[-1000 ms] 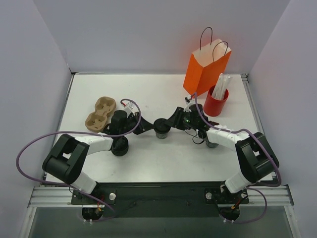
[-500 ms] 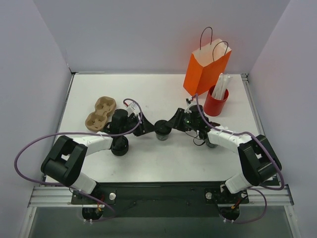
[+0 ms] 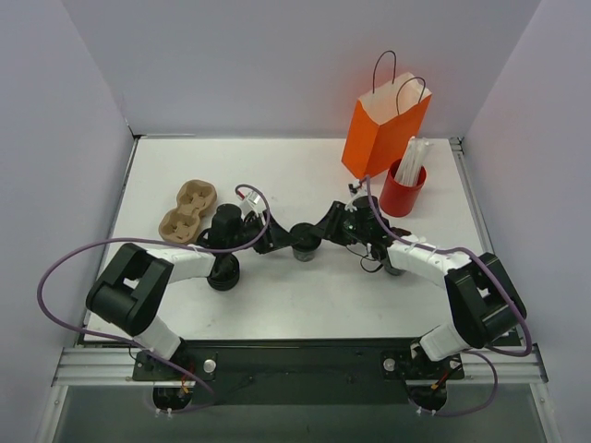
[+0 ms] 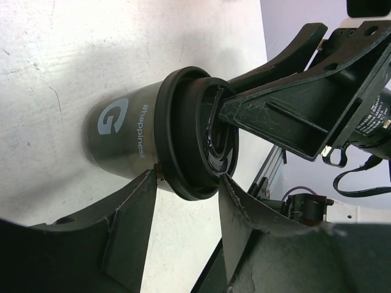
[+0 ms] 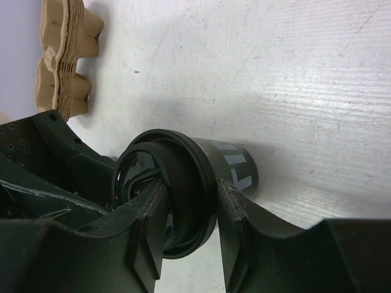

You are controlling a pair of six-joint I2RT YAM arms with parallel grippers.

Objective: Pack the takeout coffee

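Note:
The takeout coffee (image 3: 303,241), a small dark grey cup with a black lid, stands upright at the table's middle between both arms. In the left wrist view the cup (image 4: 131,134) shows white lettering. My left gripper (image 4: 188,177) is open, its fingertips on either side of the lid's rim. My right gripper (image 5: 192,189) is shut on the cup (image 5: 235,168), one finger across the lid's top and the other under the rim against the wall. From above, the left gripper (image 3: 280,242) comes in from the left and the right gripper (image 3: 321,231) from the right.
An orange paper bag (image 3: 383,129) with handles stands open at the back right. In front of it is a red cup of white straws (image 3: 403,189). A brown cardboard cup carrier (image 3: 187,210) lies at the left. A low black round stack (image 3: 223,272) sits under the left arm.
My left gripper's jaws have opened, and that arm has crept slightly right along the cup. The cup and the right gripper have stayed put.

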